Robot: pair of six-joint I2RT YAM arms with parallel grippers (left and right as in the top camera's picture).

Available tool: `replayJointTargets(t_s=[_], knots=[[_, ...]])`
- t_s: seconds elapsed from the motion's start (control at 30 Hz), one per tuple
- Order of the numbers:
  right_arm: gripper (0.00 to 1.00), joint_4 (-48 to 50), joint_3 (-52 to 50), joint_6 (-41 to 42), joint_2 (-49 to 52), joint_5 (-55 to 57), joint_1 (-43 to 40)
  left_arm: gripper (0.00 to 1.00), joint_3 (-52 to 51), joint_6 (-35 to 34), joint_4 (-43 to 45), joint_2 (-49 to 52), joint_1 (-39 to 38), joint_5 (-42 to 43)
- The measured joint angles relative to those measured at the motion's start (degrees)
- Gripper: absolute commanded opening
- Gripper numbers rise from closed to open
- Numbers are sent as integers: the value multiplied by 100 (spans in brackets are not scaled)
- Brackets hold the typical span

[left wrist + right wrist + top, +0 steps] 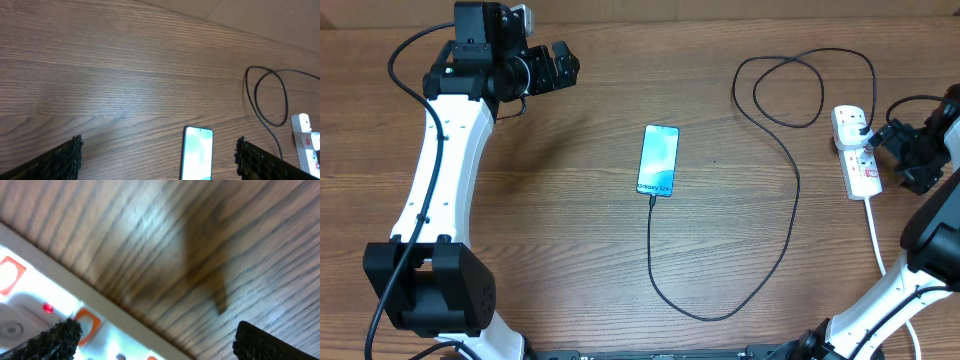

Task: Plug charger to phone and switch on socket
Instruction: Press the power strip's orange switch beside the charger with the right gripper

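Observation:
The phone (658, 160) lies flat mid-table, light-blue screen up, and shows at the bottom of the left wrist view (196, 155). The black charger cable (791, 200) meets the phone's near end, loops round the table and runs to a white plug head (861, 127) seated in the white socket strip (857, 160). My right gripper (887, 142) is open right beside the strip. Its wrist view shows the strip (55, 297) close up with orange marks and a small red light. My left gripper (563, 66) is open and empty, far back left of the phone.
The strip's thick white cord (876, 235) runs toward the front right past my right arm's base. The cable's loop (267, 97) and the strip's end (306, 142) show at the right of the left wrist view. Bare wooden table (560, 220) surrounds the phone.

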Motion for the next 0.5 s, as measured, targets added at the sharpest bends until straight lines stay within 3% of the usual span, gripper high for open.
replayJointTargets(t_s=[0.5], knots=[[100, -199, 0, -4, -2, -136, -2, 100, 0, 0, 0, 0, 0, 0]])
